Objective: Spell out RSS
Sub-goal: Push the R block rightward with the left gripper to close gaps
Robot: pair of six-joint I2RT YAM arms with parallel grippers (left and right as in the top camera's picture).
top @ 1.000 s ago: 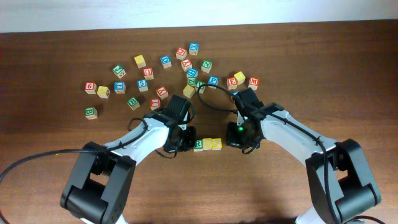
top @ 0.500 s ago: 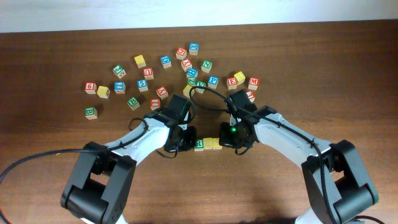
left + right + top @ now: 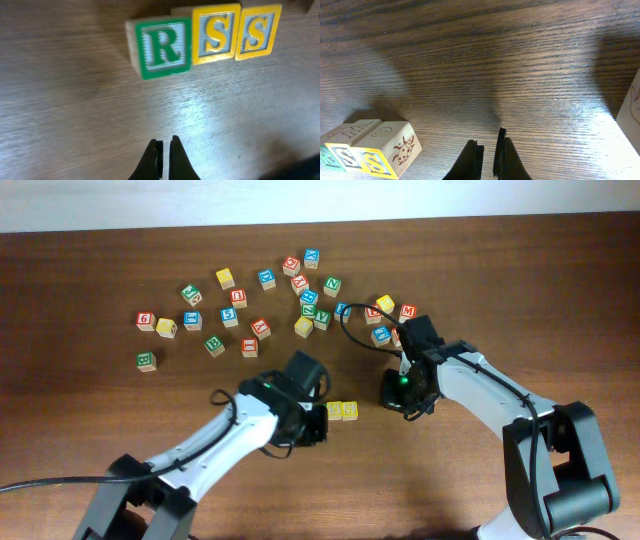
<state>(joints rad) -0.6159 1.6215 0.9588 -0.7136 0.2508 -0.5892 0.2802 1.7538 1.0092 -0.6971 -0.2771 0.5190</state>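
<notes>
In the left wrist view a green R block point(image 3: 162, 47) and two yellow S blocks point(image 3: 216, 35) point(image 3: 257, 31) stand touching in a row that reads RSS. In the overhead view the two S blocks point(image 3: 335, 411) point(image 3: 350, 411) show at the table's middle, and my left wrist hides the R. My left gripper point(image 3: 164, 150) point(image 3: 305, 425) is shut and empty, a short way in front of the R. My right gripper point(image 3: 489, 150) point(image 3: 400, 395) is shut and empty, to the right of the row. The row's end S block point(image 3: 385, 147) shows at the lower left of the right wrist view.
Many loose letter blocks point(image 3: 260, 310) point(image 3: 385, 305) lie scattered across the back of the brown wooden table point(image 3: 500, 260). Some lie just behind my right arm. One block's pale edge point(image 3: 630, 107) shows at the right of the right wrist view.
My right gripper pushed in against the row's right end, then drew back to the right. My left arm shifted toward the front and right, its gripper off the R block.
</notes>
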